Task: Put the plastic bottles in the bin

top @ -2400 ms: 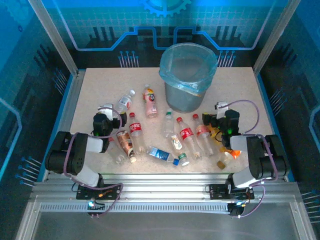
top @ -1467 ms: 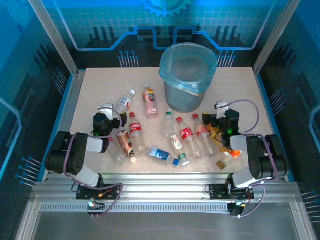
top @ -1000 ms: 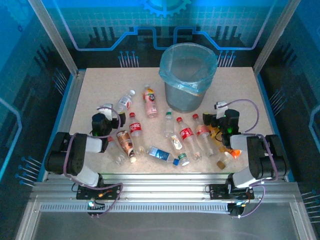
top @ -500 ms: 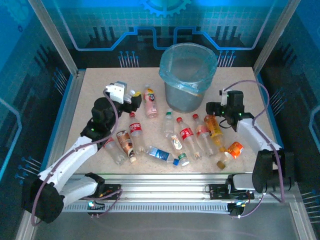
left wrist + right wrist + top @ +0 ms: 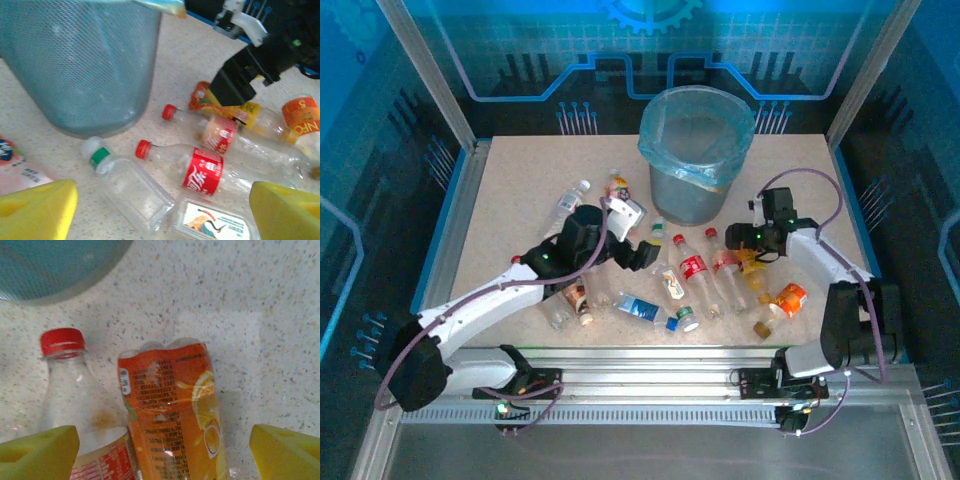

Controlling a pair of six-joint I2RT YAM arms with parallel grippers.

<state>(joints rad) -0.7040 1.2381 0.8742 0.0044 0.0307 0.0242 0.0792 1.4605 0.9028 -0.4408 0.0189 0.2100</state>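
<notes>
Nearest, the plastic bottles (image 5: pixel 642 308) lie scattered on their sides across the middle of the speckled bench (image 5: pixel 510 190). Just beyond, the left jaws are spread wide and grip nothing, hanging over a red-labelled bottle (image 5: pixel 202 172) and a white-capped bottle (image 5: pixel 125 182). On the right, the right jaws are spread wide over an orange-labelled bottle (image 5: pixel 172 405) lying beside a red-capped bottle (image 5: pixel 75 405). Farthest back stands the grey bin (image 5: pixel 685 195), upright and lined in pale blue.
</notes>
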